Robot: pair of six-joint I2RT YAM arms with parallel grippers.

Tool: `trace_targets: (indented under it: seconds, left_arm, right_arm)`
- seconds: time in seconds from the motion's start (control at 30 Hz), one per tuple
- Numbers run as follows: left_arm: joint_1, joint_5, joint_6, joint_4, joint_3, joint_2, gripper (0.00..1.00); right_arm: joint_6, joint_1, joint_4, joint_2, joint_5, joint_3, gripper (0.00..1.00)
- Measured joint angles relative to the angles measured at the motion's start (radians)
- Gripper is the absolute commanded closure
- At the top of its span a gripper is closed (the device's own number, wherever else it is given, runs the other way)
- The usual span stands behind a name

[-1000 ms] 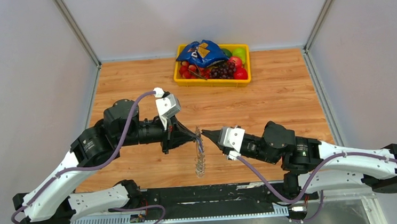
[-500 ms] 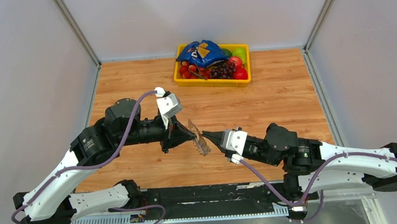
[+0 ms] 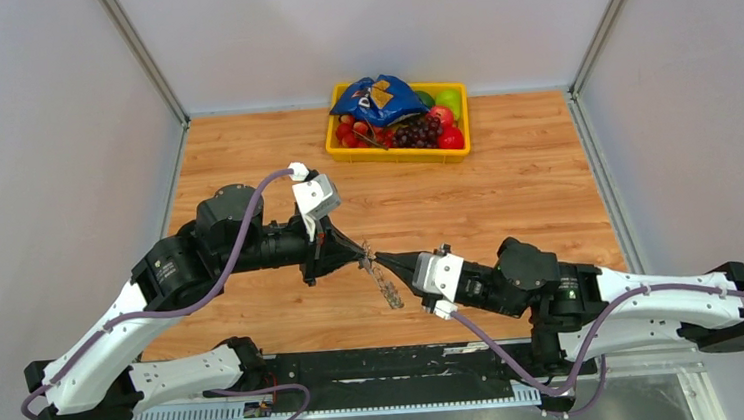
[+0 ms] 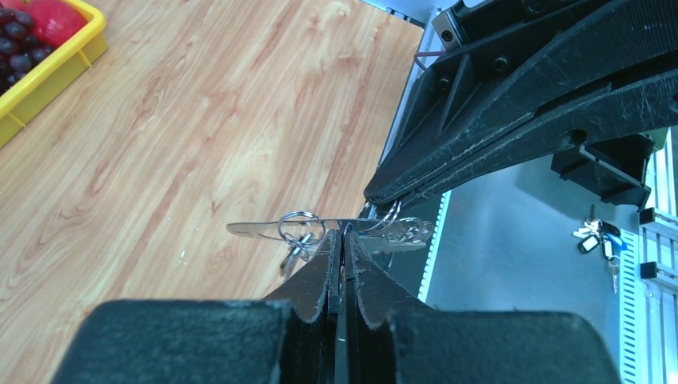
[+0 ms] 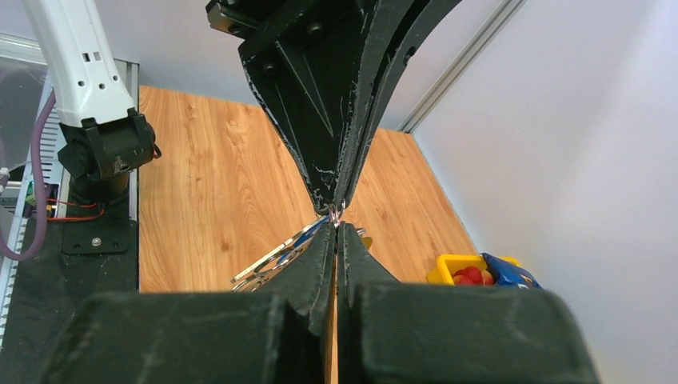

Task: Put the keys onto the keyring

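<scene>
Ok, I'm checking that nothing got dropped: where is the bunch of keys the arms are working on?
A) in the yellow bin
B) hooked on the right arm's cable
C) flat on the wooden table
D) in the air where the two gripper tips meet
D: the key bunch dangles from the shut left gripper, with the right gripper tip meeting it.

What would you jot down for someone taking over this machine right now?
Left gripper: shut on the keyring, held above the table.
Right gripper: shut, tip against the left's at the ring; a grip can't be confirmed.
Keys: some fringe the ring; a small bunch lies on the grey ledge off the table.
Done: ring lifted. Left: threading the remaining keys.
</scene>
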Motion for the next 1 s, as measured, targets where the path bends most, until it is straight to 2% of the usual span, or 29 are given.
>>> trace_targets:
  seconds: [0.47,1.0]
  left_arm:
    - [0.001,-0.008,0.0,0.0,0.0,-0.002,0.92]
    - [0.001,-0.008,-0.001,0.0,0.0,-0.005,0.92]
  right_arm:
    - [-0.054,0.044,0.079,0.025,0.118,-0.009,1.0]
    - [-0.071,0.054,0.114,0.024,0.152,-0.033,1.0]
